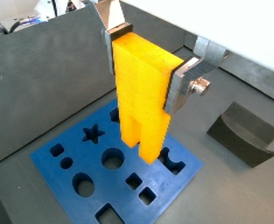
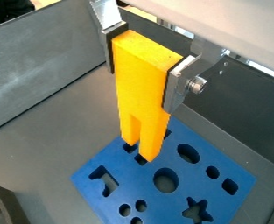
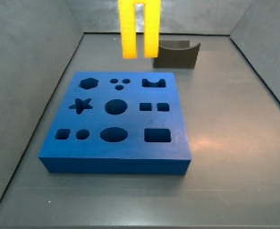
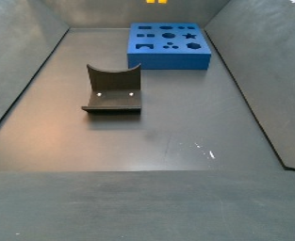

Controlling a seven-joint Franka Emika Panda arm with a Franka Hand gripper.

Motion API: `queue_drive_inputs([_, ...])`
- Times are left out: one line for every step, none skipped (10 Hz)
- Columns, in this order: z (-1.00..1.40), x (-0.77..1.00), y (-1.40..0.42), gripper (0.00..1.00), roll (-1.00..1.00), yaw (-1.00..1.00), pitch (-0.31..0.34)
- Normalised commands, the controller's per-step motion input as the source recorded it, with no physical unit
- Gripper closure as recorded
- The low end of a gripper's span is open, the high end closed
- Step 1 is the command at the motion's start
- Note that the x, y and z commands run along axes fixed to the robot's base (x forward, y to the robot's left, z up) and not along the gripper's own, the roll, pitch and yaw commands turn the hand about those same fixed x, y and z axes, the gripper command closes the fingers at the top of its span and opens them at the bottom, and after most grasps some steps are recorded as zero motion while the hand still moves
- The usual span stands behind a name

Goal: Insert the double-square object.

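Wrist views show the gripper [image 1: 151, 61] clamping the double-square object [image 1: 144, 92] upright, prongs down for insertion; it hangs above the blue block [image 1: 92, 175]. Its holes lie toward six o'clock in a side view.

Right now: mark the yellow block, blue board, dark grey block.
double-square object [image 1: 142, 92], wrist view, solid upper face, held in the pincer [image 1: 151, 74].
blue board [image 3: 121, 161], side view, front wall.
dark grey block [image 4: 113, 92], side view, curved notch.

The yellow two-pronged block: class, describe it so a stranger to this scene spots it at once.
Find the large flat blue block with shaped holes on the grey floor. Above it, the gripper clamps a tall bright yellow block. Unlike the dark grey notched block, it splits into two square prongs.
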Motion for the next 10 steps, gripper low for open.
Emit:
queue_drive_inputs([-0.21,0.27,-0.04,1.0,0.0,-0.02,0.0])
queue_drive_inputs([-0.35,0.52,-0.1,1.0,0.01,-0.04,0.017])
queue_drive_inputs([-0.4,0.7,-0.1,1.0,0.07,-0.06,0.13])
queue_drive_inputs([-0.44,0.69,-0.12,1.0,0.15,-0.08,0.287])
queue_drive_inputs([-0.43,0.69,-0.1,1.0,0.15,-0.07,0.311])
queue_drive_inputs([-0.36,0.71,-0.12,1.0,0.1,-0.07,0.26])
queue_drive_inputs([-0.31,0.71,-0.11,1.0,0.09,-0.04,0.254])
queue_drive_inputs([-0.26,0.56,-0.14,1.0,0.04,0.0,0.183])
queue_drive_inputs([-0.23,0.49,-0.1,1.0,0.02,0.0,0.113])
queue_drive_inputs([-0.22,0.39,-0.06,1.0,0.04,0.0,0.06])
